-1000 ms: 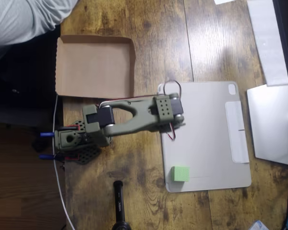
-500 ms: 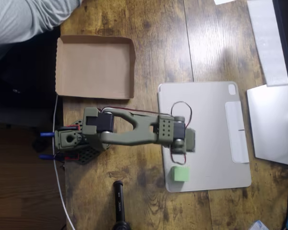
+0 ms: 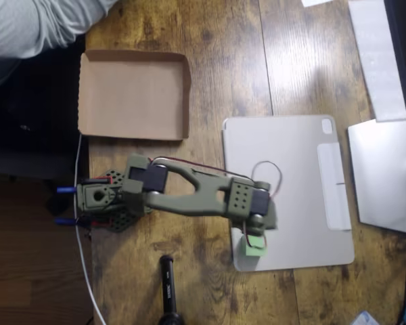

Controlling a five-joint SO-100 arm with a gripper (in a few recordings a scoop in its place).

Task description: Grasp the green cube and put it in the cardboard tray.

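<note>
Upper left of the overhead view: cardboard tray, shallow, brown, low folded rims, lying flat on the wooden table; nothing shows inside it

Lower centre-right: green cube, small, pale green, resting on the near-left corner area of a flat grey tablet cover. End effector directly over the cube, covering its upper part, with a thin wire loop hanging across it; whether the fingers are apart or closed on the cube cannot be told from above. Cube well apart from the tray, with the arm lying between them

Olive-green robot arm: stretched from its base at the left table edge rightward across the cover's left border; thin looping wire above the wrist

Other items: black cylindrical object at the bottom edge, just left of the cover; white cable along the left table edge; pale flat objects at the right edge; grey sleeve of a person, top left corner
</note>
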